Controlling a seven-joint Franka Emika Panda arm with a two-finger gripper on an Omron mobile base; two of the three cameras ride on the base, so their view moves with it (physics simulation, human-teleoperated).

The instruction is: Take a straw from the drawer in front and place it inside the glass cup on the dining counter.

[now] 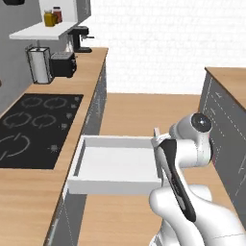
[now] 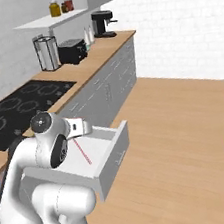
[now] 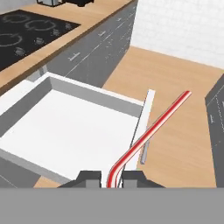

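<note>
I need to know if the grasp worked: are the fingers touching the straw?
Touching. In the hand view the fingers press on both sides of the straw, its bent end between them.

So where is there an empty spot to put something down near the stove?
The drawer has a bare pale floor between its white walls. There is plain wood counter between the cooktop and the toaster. It gets crowded at the far end, with the toaster, paper towel roll and coffee machine close together.
</note>
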